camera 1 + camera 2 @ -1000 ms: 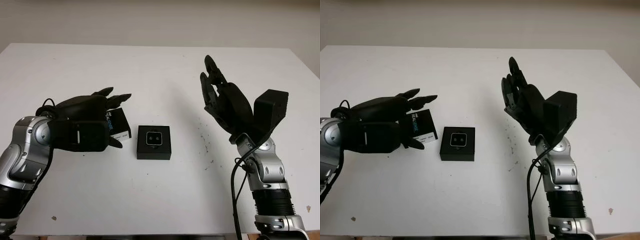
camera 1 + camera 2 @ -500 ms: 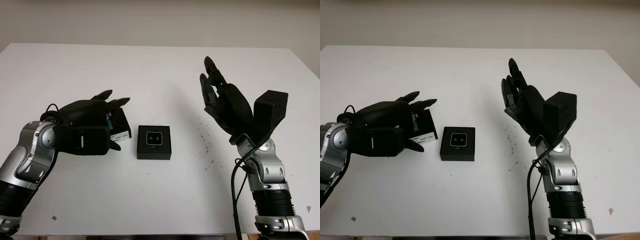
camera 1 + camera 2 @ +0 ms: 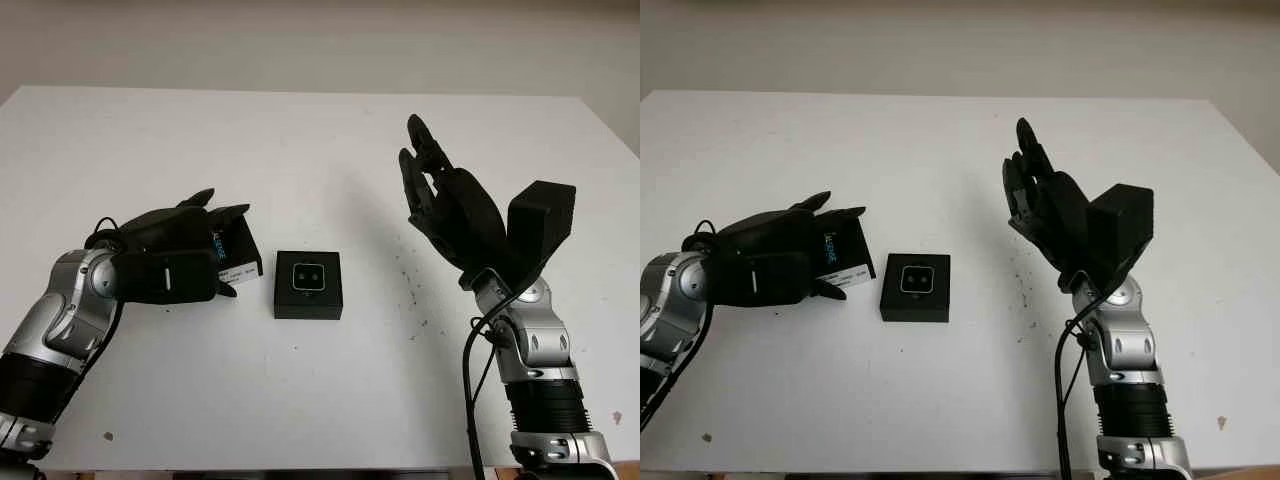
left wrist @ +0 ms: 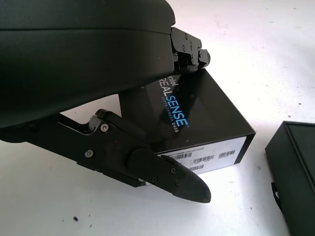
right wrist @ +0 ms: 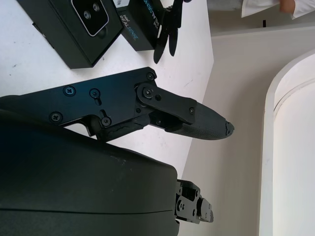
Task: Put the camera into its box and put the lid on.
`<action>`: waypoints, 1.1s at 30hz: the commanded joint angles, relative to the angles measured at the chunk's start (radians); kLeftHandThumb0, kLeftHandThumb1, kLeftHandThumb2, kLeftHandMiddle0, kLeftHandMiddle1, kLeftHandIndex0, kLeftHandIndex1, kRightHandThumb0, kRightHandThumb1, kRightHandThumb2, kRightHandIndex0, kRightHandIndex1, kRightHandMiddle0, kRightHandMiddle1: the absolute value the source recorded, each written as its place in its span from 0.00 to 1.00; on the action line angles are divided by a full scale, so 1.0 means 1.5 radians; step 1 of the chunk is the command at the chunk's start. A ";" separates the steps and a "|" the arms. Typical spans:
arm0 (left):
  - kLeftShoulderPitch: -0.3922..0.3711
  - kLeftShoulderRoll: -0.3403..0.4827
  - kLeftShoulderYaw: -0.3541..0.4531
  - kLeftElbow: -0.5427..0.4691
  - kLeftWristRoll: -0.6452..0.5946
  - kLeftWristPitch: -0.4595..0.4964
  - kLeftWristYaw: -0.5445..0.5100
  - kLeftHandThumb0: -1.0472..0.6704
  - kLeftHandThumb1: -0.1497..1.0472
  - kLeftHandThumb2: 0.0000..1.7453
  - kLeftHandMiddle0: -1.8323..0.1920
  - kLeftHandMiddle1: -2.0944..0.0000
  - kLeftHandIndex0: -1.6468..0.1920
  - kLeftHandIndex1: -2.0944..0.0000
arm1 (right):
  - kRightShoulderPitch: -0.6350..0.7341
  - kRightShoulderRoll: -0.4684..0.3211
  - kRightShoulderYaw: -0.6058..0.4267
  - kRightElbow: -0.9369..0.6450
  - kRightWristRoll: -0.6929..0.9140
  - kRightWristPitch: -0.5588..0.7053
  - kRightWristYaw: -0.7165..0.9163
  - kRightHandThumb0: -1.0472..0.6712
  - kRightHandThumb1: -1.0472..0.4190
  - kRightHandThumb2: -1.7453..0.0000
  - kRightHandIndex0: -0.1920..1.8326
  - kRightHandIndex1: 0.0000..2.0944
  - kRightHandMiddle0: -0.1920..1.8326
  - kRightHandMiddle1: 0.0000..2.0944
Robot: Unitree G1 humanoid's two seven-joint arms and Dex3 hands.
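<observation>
The left hand (image 3: 170,262) is being lowered and drawn in over the lid (image 4: 197,115) compared with a second ago: earlier it was hovering higher with fingers reaching past the lid's far edge, now it is sitting lower and cupped over it, toward the left edge of the tabletop (image 3: 320,140). In the left wrist view one finger (image 4: 162,169) is lying along the lid's labelled side and the others are reaching over its top, so the hand is placed around the lid but is not being closed yet. The lid is not seen lifted; it is judged to be on the table, just beside the box (image 3: 308,285).

The camera (image 3: 307,276) is already seated in the box, near the middle of the tabletop, so only the lid step is judged left.

The right hand (image 3: 445,205) is being held raised over the right half of the tabletop, holding nothing, unchanged from before.

Writing: "REALSENSE" is being read on the lid's black top, with a smaller line under it too small to read, and barcodes on a white label on its side.
</observation>
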 commanded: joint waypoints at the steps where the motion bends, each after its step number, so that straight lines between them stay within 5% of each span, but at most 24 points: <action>1: -0.016 -0.003 -0.003 0.010 -0.007 -0.010 0.005 0.29 0.86 0.03 0.85 0.95 0.82 0.96 | 0.003 -0.005 -0.001 -0.015 0.003 0.001 0.002 0.27 0.00 0.60 0.00 0.00 0.00 0.00; 10: -0.017 -0.008 -0.004 0.009 -0.023 0.005 -0.010 0.31 0.87 0.03 0.85 0.96 0.81 0.97 | 0.004 -0.003 -0.001 -0.020 0.003 0.005 -0.003 0.27 0.00 0.60 0.00 0.00 0.00 0.00; 15: -0.008 -0.010 0.006 0.020 -0.053 -0.040 0.011 0.36 0.90 0.04 0.80 0.91 0.77 0.95 | 0.006 -0.006 0.002 -0.023 0.000 0.002 -0.002 0.27 0.00 0.59 0.00 0.00 0.00 0.00; 18: -0.006 -0.012 0.012 0.031 -0.076 -0.059 0.016 0.43 0.93 0.03 0.89 0.56 0.74 0.82 | 0.007 -0.006 0.001 -0.023 0.002 0.004 0.000 0.26 0.00 0.60 0.00 0.00 0.00 0.00; 20: -0.006 -0.014 0.014 0.037 -0.088 -0.065 0.018 0.49 0.95 0.03 0.87 0.38 0.81 0.51 | 0.007 -0.006 0.000 -0.026 0.001 0.006 -0.002 0.27 0.00 0.59 0.00 0.00 0.00 0.00; 24: -0.006 -0.014 0.011 0.046 -0.092 -0.076 0.029 0.56 0.97 0.03 0.76 0.33 0.76 0.34 | 0.007 -0.006 0.000 -0.026 -0.001 0.007 -0.005 0.28 0.00 0.59 0.00 0.00 0.00 0.00; 33: -0.006 -0.011 0.007 0.033 -0.088 -0.054 0.014 0.57 0.95 0.03 0.71 0.39 0.72 0.33 | 0.009 -0.006 0.000 -0.028 0.001 0.008 -0.003 0.28 0.00 0.59 0.00 0.00 0.00 0.00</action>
